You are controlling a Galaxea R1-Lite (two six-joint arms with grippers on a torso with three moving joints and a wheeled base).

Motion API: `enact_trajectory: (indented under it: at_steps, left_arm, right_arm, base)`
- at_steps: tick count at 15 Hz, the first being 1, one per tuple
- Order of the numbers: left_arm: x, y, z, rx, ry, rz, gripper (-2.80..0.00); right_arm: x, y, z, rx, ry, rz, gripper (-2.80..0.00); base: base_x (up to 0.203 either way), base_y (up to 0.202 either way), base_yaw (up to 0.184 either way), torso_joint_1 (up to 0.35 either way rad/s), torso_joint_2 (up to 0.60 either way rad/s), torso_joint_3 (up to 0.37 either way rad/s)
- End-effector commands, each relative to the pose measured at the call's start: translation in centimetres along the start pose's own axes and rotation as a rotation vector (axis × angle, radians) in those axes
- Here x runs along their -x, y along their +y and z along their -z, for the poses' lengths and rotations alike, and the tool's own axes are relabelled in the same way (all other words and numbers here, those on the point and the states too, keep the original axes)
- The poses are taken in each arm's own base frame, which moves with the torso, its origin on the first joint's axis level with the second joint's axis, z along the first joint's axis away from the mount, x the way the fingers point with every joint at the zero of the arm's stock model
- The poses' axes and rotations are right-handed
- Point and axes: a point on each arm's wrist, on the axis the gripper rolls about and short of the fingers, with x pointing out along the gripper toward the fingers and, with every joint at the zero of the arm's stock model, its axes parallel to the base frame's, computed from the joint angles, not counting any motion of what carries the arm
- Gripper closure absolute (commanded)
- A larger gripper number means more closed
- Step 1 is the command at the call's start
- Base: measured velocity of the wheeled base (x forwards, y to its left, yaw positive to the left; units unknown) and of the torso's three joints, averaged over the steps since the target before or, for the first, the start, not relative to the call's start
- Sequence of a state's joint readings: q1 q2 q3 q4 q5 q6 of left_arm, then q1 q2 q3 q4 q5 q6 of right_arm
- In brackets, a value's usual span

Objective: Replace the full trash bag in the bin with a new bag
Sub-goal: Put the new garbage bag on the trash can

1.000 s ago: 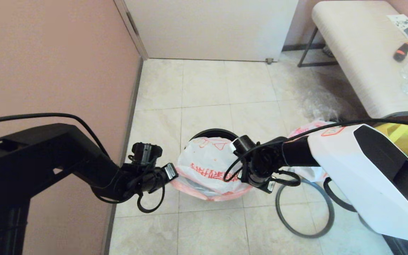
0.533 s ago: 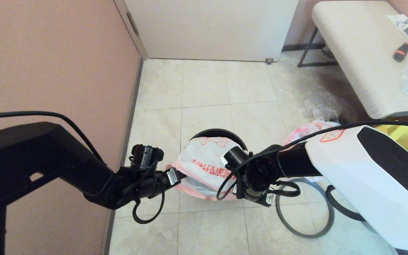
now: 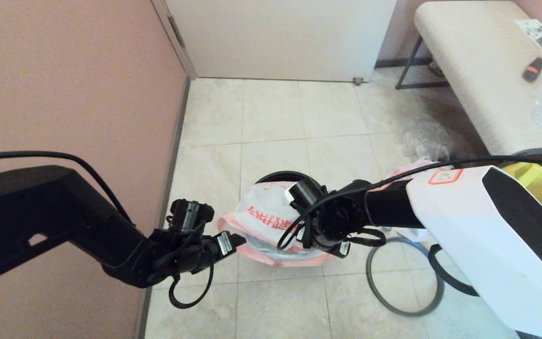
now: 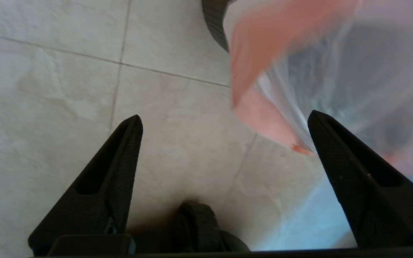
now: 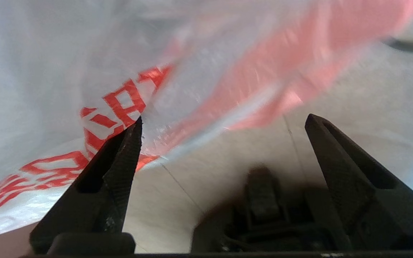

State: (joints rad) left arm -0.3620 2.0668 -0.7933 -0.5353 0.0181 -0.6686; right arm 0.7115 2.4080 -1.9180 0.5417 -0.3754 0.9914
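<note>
The new bag [image 3: 271, 221] sits draped over the bin [image 3: 286, 177] at the lower centre of the head view, white and translucent, with red Chinese characters across its face that cannot be read, a red line drawing near its top, and a pink edge hanging over the floor tiles. Only the far black rim of the bin shows behind it. The grey hoop [image 3: 405, 278] lies flat on the floor at the lower right, apart from the bin. A red-outlined sticker sits on the white shell of the right arm, its writing too small to read.

The left gripper [image 4: 224, 123] reaches in from the lower left, level with the bag's left side; its fingers are spread wide with the pink edge just beside one tip and nothing held. The right gripper [image 5: 224, 122] comes in from the right, pressed close against the bag's right side, fingers likewise apart, one tip touching the printed plastic
</note>
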Motion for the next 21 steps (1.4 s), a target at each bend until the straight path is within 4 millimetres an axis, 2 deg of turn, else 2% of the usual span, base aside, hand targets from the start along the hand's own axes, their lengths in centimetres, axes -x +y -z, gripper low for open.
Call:
enact_trajectory:
  at_steps: [1,4,6,7,8,10,12,15,17,19,21]
  left_arm:
    - [0.7,-0.5,0.0,0.006,-0.009,0.021,-2.8]
    - [0.9,-0.6,-0.2,0.015,-0.016,0.023,-2.8]
    - [1.9,-0.8,-0.1,0.02,-0.024,0.033,-2.8]
    - [2.2,-0.9,0.2,0.016,-0.017,0.033,-2.8]
    - [2.7,-0.9,0.4,0.012,-0.017,0.035,0.0]
    - [3.9,-0.9,1.7,-0.01,0.009,0.037,0.0]
    - [3.2,-0.3,3.2,-0.023,0.06,0.009,0.0]
    - [1.2,-0.1,3.7,-0.026,-0.01,0.05,0.0]
    - [0.3,0.8,3.7,-0.012,-0.032,0.044,0.0]
    - [0.1,1.8,2.7,0.019,-0.066,0.051,0.0]
    - [0.2,2.0,2.5,0.025,-0.077,0.084,0.0]
  right_arm:
    - [-0.4,0.3,-0.1,-0.007,-0.007,-0.006,-2.8]
    - [-0.2,0.0,0.2,0.007,0.007,0.013,-2.8]
    - [1.1,-0.4,0.9,0.032,0.03,0.026,-2.8]
    - [1.6,-0.6,1.5,0.049,0.043,0.036,-0.72]
    - [2.3,-1.0,2.1,0.066,0.053,0.044,0.0]
    - [4.2,-1.9,3.3,0.1,0.071,0.052,0.0]
    - [4.4,-2.2,4.5,0.126,0.08,0.038,0.0]
    - [1.7,-0.7,6.0,0.145,0.092,-0.027,0.0]
    - [0.2,1.0,6.3,0.165,0.08,-0.112,0.0]
    - [-0.2,2.7,6.3,0.171,0.062,-0.172,0.0]
    - [-0.6,3.5,6.8,0.195,0.07,-0.199,0.0]
  base:
    - [0.0,0.0,0.0,0.0,0.0,0.0]
    - [0.0,0.0,0.0,0.0,0.0,0.0]
    - [0.0,0.0,0.0,0.0,0.0,0.0]
    - [0.0,0.0,0.0,0.0,0.0,0.0]
    - [0.0,0.0,0.0,0.0,0.0,0.0]
    - [0.0,0.0,0.0,0.0,0.0,0.0]
    - [0.0,0.0,0.0,0.0,0.0,0.0]
    - [0.0,0.0,0.0,0.0,0.0,0.0]
    - [0.0,0.0,0.0,0.0,0.0,0.0]
    - [0.0,0.0,0.0,0.0,0.0,0.0]
    - [0.0,0.0,0.0,0.0,0.0,0.0]
